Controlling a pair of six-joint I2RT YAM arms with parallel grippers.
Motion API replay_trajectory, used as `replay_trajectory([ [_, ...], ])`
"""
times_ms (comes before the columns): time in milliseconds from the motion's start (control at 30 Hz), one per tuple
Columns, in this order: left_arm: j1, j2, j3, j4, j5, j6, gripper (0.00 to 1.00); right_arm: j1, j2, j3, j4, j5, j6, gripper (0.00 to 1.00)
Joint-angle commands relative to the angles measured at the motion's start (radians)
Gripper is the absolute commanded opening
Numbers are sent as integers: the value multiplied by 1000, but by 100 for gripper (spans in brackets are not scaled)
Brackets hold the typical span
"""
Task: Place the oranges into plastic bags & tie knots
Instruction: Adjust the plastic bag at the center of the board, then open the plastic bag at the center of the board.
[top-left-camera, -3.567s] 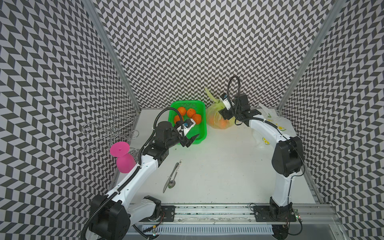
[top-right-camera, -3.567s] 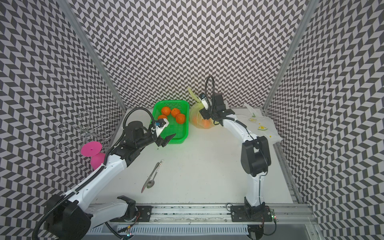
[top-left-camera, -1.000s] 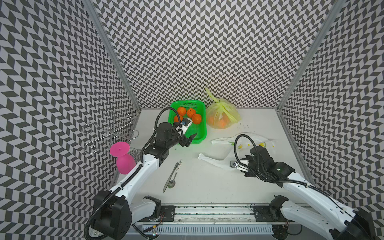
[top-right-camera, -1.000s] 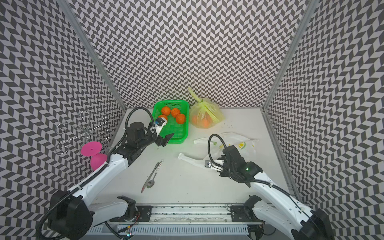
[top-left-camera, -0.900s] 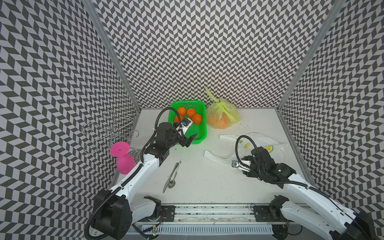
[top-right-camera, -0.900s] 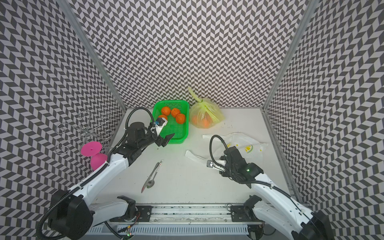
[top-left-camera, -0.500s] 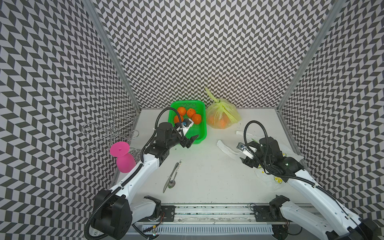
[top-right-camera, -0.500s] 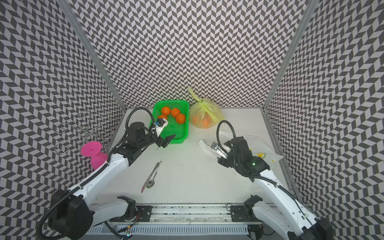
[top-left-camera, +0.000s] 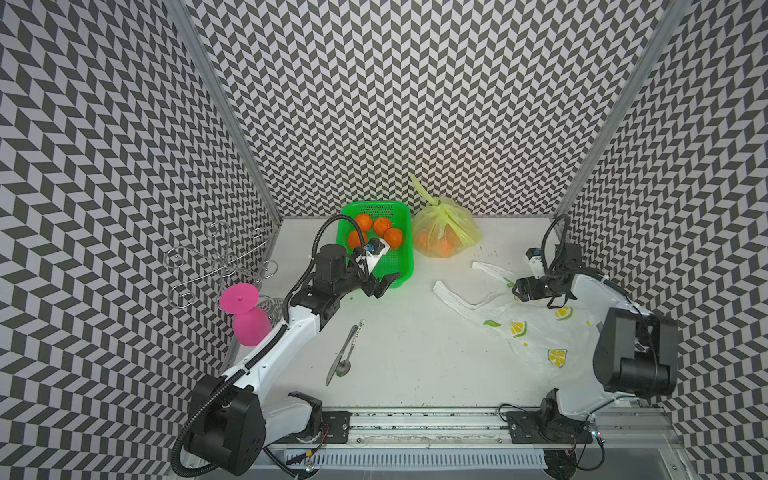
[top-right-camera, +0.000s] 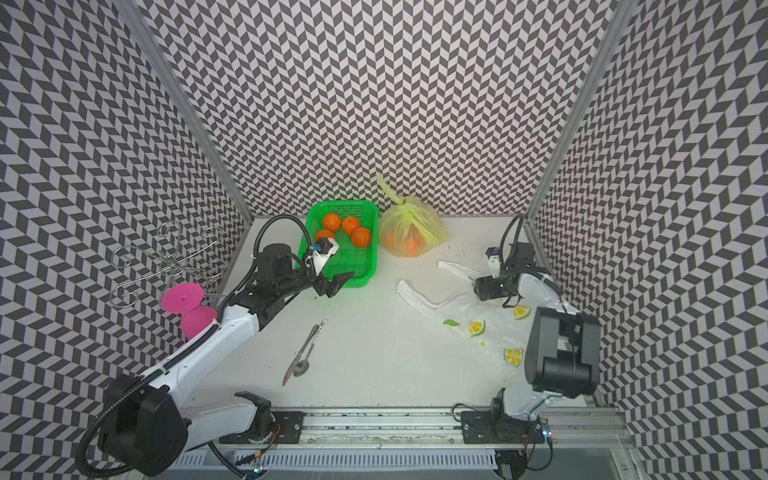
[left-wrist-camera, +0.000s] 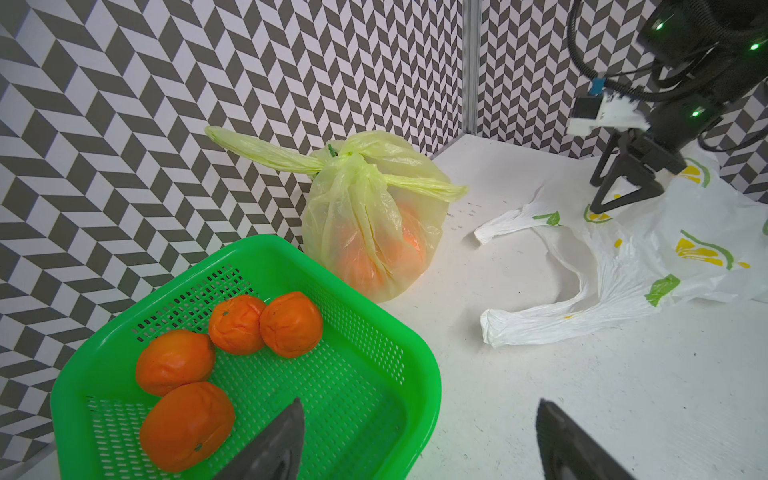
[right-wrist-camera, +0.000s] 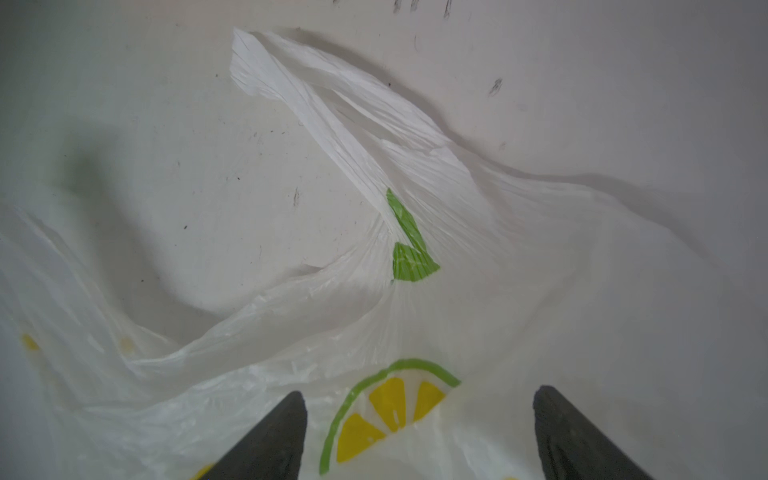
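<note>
Over the white lemon-print bag (right-wrist-camera: 436, 178) the right gripper (right-wrist-camera: 419, 390) hangs with jaws apart and empty; its wrist view shows just that slack bag. At the green basket (left-wrist-camera: 415, 365) edge, the left gripper (left-wrist-camera: 419, 401) is also spread. Its wrist view adds four oranges (left-wrist-camera: 291, 324) and the knotted yellow-green bag (left-wrist-camera: 365, 232).

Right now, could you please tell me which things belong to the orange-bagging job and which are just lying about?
Job: oranges, green basket, tied yellow bag, white lemon bag.
Lying about: knife, spoon, pink cup, wire rack.
</note>
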Motion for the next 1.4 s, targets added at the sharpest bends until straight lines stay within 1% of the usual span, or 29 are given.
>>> replay_trajectory([
  [0, -4, -6, 35, -4, 20, -7, 88, 39, 101, 57, 54, -58, 118, 83],
  [67, -4, -10, 32, -3, 17, -7, 88, 83, 163, 88, 77, -45, 126, 83],
  [200, -3, -11, 32, -5, 16, -4, 88, 201, 266, 184, 94, -80, 108, 81],
  [267, -4, -14, 29, -8, 17, -1, 88, 270, 299, 227, 87, -95, 47, 80],
  [333, -4, -18, 26, -8, 14, 3, 88, 340, 316, 261, 50, -107, -57, 76],
  [400, -4, -18, 23, -8, 13, 6, 88, 409, 309, 292, -12, -116, -172, 71],
  [467, -4, -20, 21, -9, 12, 8, 88, 448, 262, 292, -58, -125, -248, 68],
  [567, -4, -20, 16, -6, 16, 12, 88, 462, 132, 238, -71, -128, -286, 68],
  [600, -4, -21, 15, -4, 19, 13, 88, 462, 89, 214, -67, -112, -287, 70],
  [633, -4, -19, 14, -3, 22, 13, 88, 462, 42, 179, -58, -86, -271, 73],
  [700, -3, -15, 13, -1, 27, 15, 88, 463, -33, 108, -13, -1, -191, 79],
  [767, -3, -12, 13, 0, 34, 15, 88, 471, -88, 38, 21, 103, -88, 83],
  [800, -4, -9, 13, 2, 33, 16, 88, 477, -106, 11, 28, 128, -59, 83],
  [833, -3, -8, 12, 2, 33, 16, 88, 489, -124, -18, 37, 152, -31, 86],
  [900, -4, -4, 12, 5, 30, 18, 88, 537, -158, -70, 63, 202, 3, 89],
  [967, -3, 5, 13, 2, 21, 20, 88, 616, -182, -113, 97, 289, 14, 91],
  [1067, -4, 18, 15, -1, 2, 28, 88, 710, -185, -141, 142, 389, 8, 93],
  [1167, -4, 24, 15, -8, -12, 37, 88, 771, -154, -142, 162, 441, 8, 94],
  [1300, -4, 24, 16, -9, -25, 45, 88, 813, -83, -144, 191, 528, 14, 93],
  [1367, -4, 23, 16, -10, -29, 48, 88, 813, -55, -147, 206, 578, 13, 91],
])
